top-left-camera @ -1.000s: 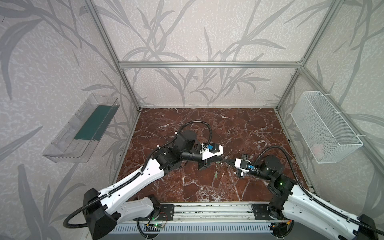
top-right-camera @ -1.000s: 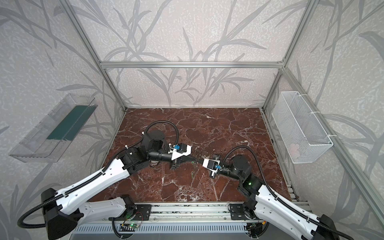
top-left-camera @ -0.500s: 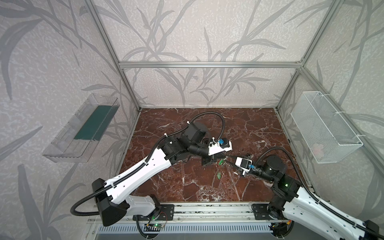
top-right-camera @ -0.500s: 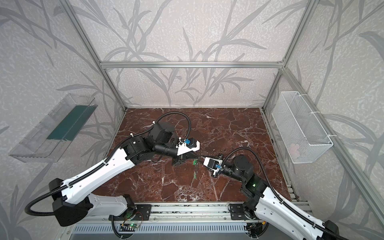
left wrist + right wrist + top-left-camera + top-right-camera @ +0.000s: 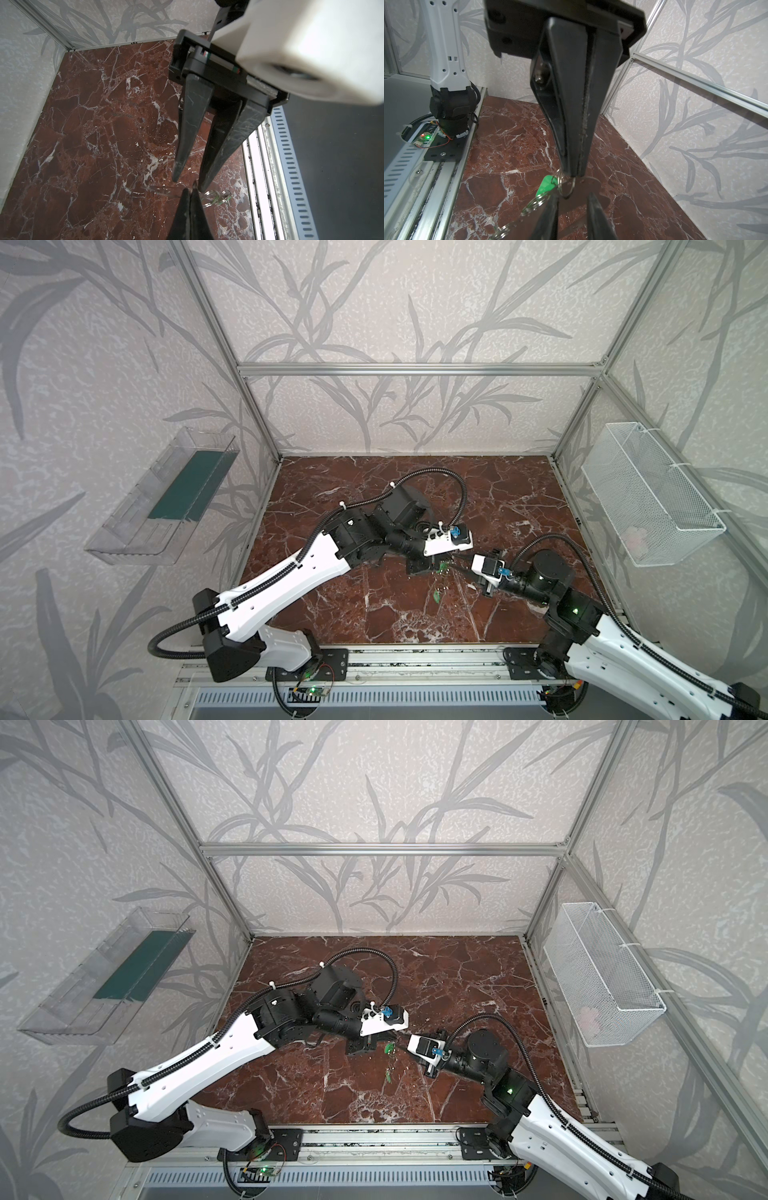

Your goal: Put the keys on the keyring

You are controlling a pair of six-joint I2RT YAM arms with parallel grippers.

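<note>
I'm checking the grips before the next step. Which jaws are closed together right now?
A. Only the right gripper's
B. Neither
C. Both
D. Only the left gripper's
D. In the right wrist view the left gripper's jaws meet at their tips, pinching the metal rings that carry a green key tag, while the right gripper's jaws stand apart.

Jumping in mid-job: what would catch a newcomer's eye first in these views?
Two black hands meet tip to tip over the middle of the red marble table. The left hand is shut on small metal rings, and the right hand is open close beside it. A bright green key tag dangles from those rings.
</note>
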